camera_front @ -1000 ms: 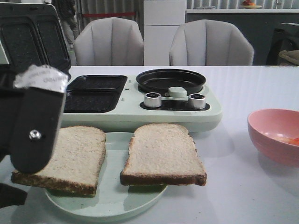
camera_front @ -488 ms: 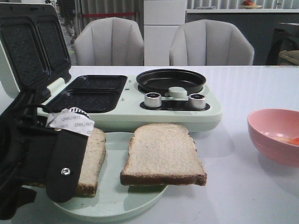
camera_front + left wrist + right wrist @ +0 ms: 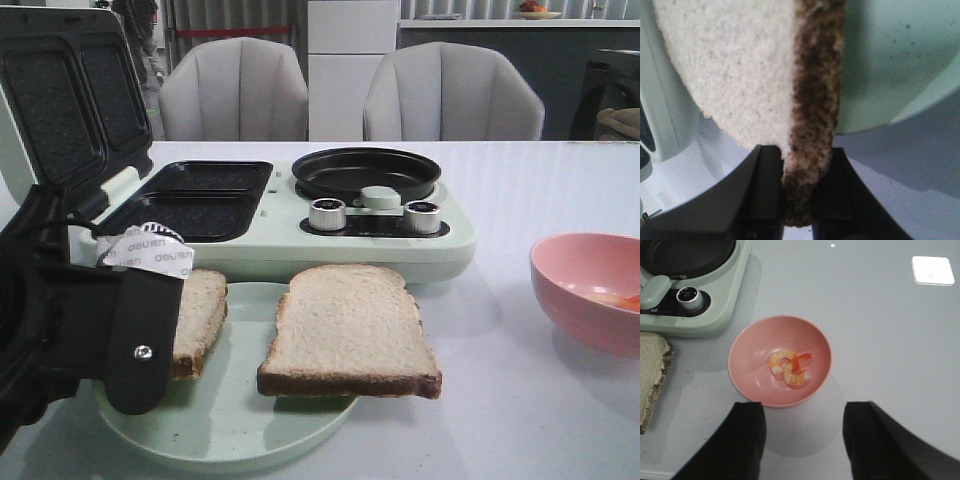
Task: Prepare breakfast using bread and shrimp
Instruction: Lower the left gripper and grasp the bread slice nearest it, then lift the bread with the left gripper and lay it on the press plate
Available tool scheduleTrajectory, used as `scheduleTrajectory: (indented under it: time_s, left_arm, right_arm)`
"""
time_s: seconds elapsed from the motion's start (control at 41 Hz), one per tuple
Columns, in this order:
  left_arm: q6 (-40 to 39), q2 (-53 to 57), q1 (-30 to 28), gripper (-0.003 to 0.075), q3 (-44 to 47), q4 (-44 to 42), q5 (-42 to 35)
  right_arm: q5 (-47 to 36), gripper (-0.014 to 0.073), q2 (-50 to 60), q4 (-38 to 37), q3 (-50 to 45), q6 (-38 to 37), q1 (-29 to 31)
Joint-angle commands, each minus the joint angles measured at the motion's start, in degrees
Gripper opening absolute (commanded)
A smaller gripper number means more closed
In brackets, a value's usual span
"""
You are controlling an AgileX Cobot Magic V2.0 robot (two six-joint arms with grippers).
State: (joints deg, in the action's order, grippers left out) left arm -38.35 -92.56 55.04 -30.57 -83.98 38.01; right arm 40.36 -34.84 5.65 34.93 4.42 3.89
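Left wrist view shows the left claw pinched on a bread slice's crust; it should lift level toward the sandwich maker. The right claw hangs open above the shrimp bowl.

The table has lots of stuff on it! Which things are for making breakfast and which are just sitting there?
For breakfast:
bread slices
shrimp
pink bowl
green plate
cooker

Just there:
chairs
white square
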Motion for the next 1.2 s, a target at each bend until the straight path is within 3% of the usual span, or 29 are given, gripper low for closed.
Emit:
scheduleTrajectory:
  time_s: [0.0, 0.22, 0.463, 0.61, 0.854, 1.171]
  left_arm:
    - [-0.9, 2.8, 0.3, 0.0110, -0.8, -0.2, 3.3]
    - [-0.9, 10.4, 3.7, 0.0099, -0.8, -2.7, 10.9]
    - [-0.9, 20.6, 2.7, 0.0099, -2.2, -16.4, 13.0]
    - [-0.9, 20.7, -2.7, 0.0099, -7.0, -20.6, 10.4]
    - [-0.9, 13.6, -15.5, 0.0099, -20.3, -22.4, -3.7]
    - [-0.9, -2.4, -23.6, 0.0099, -38.8, -22.4, -9.5]
  right_arm:
    - [-3.9, 0.0469, -0.5, 0.1, 1.9, 0.5, 0.0]
    - [-3.9, 0.0469, -0.5, 0.1, 1.9, 0.5, 0.0]
    - [-3.9, 0.0469, -0.5, 0.1, 1.9, 0.5, 0.0]
    - [-3.9, 0.0469, -0.5, 0.1, 1.9, 0.5, 0.0]
    - [-3.9, 0.0469, -0.5, 0.1, 1.9, 0.5, 0.0]
    - [-3.9, 0.0469, -0.5, 0.1, 1.9, 0.5, 0.0]
